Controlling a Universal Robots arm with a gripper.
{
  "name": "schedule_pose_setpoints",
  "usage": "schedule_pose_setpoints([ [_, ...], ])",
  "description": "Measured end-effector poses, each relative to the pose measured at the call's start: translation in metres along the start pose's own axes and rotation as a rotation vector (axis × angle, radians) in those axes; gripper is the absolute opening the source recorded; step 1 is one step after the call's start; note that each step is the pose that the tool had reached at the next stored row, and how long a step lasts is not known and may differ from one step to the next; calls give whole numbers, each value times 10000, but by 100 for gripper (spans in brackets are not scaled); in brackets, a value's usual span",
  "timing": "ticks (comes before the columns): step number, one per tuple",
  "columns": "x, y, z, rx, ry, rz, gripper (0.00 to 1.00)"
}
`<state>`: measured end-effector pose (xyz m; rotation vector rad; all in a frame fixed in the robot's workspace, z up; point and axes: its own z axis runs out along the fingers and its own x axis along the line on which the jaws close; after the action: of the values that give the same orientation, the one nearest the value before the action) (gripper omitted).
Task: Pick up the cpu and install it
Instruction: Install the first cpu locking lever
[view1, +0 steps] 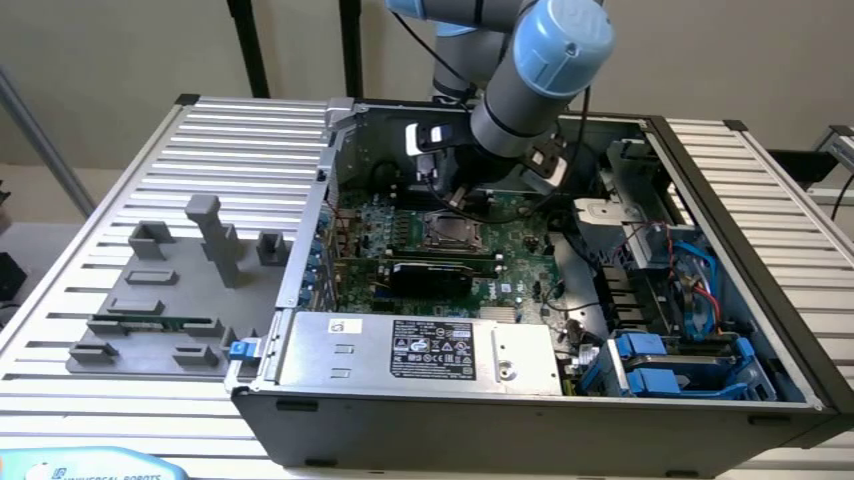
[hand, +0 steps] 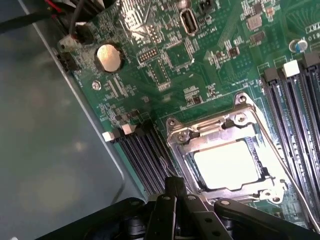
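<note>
Both jaws of my black gripper (hand: 174, 186) are pressing together on nothing, hovering just beside the dark metal-framed square socket (hand: 240, 116), probably because the flat silvery square cpu (hand: 227, 164) is already sitting inside it.

Silvery square cpu (hand: 227, 165) seated inside metal-framed socket (hand: 210, 127) on green circuit board (hand: 165, 65); black gripper (hand: 176, 186) closed, tips just beside socket frame.

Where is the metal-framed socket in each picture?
Exterior view: socket in the middle of the green board, under the arm.
Wrist view: socket just off the tip of the claw.
Shared landmark: the green board around it.
</note>
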<state>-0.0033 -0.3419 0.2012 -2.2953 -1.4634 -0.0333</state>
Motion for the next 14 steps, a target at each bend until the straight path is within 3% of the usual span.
schedule_pose_setpoints([
  [3,-22,-44,9,0,-1,-10,11],
  [14,2,-27,9,1,-2,-24,11],
])
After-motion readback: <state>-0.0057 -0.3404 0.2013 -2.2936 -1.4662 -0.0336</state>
